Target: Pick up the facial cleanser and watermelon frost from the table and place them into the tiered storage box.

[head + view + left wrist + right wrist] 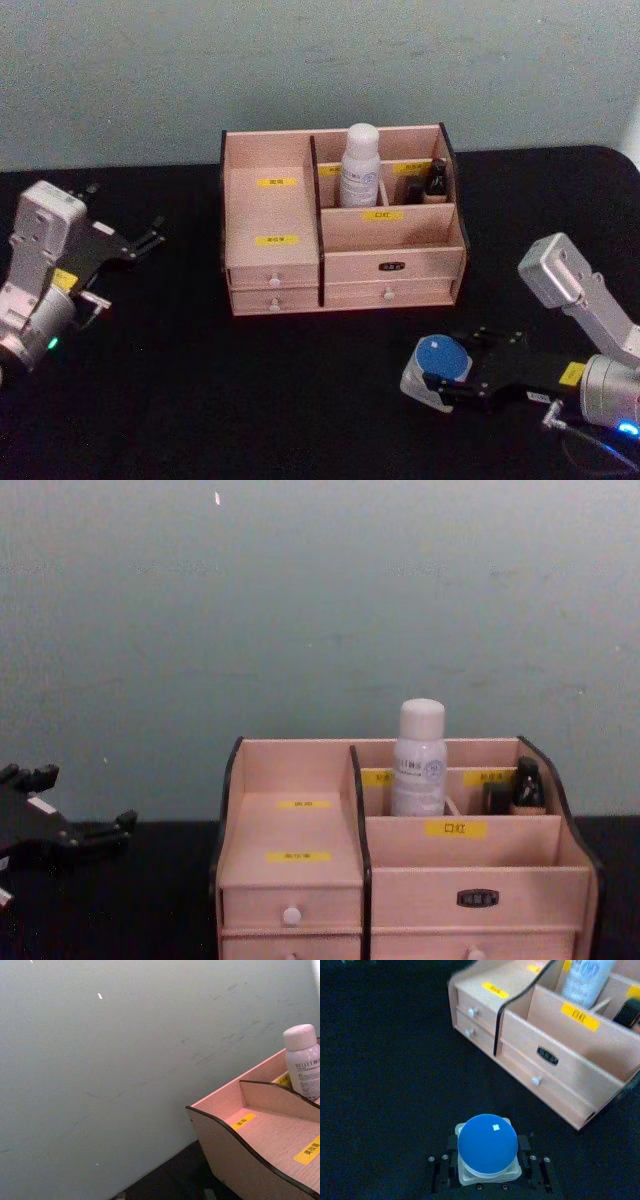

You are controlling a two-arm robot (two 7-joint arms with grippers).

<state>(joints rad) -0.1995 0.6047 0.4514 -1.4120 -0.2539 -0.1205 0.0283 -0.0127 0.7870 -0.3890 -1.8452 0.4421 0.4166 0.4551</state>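
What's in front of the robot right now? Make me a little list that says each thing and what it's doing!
table: black top
tiered storage box: middle of the table, drawers closed
white bottle: standing upright in a back compartment of the box
small dark bottle: in the back right compartment
blue-lidded jar: in front of the box, toward the right
right end effector: shut around the jar
left end effector: open, holding nothing, left of the box
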